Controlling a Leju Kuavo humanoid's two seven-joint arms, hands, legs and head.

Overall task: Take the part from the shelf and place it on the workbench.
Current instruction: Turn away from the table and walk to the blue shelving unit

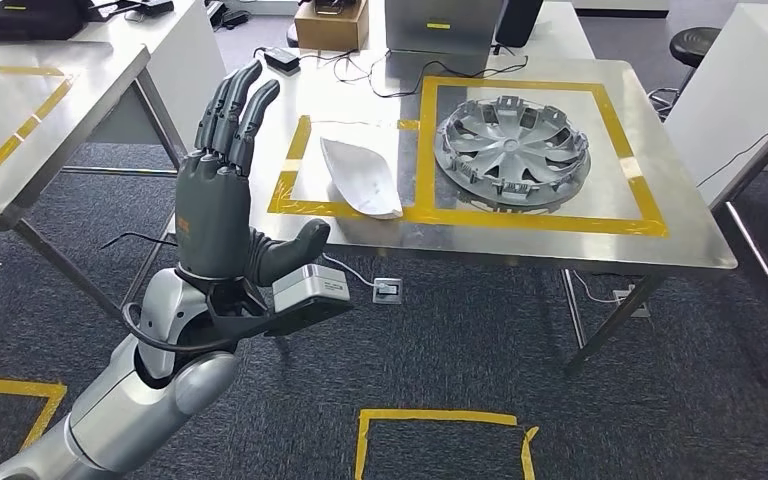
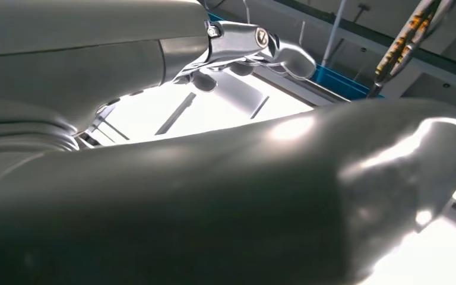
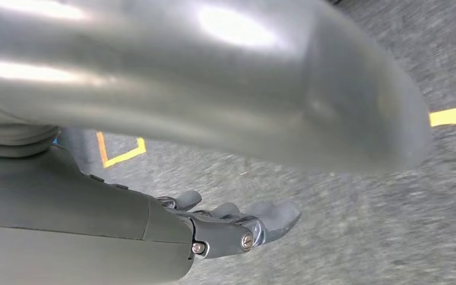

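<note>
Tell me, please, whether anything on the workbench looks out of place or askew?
Yes: the white part lies askew, its tip overlapping the yellow tape of its smaller square. The wheel cover sits inside its own square.

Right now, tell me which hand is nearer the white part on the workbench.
Left. The left hand is raised open just off the workbench edge, beside the white part. The right hand hangs low over the carpet, away from the bench.

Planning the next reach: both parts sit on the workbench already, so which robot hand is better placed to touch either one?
Left, probably. The left robot hand is raised, open, beside the workbench near the white part. The right robot hand hangs over carpet.
</note>
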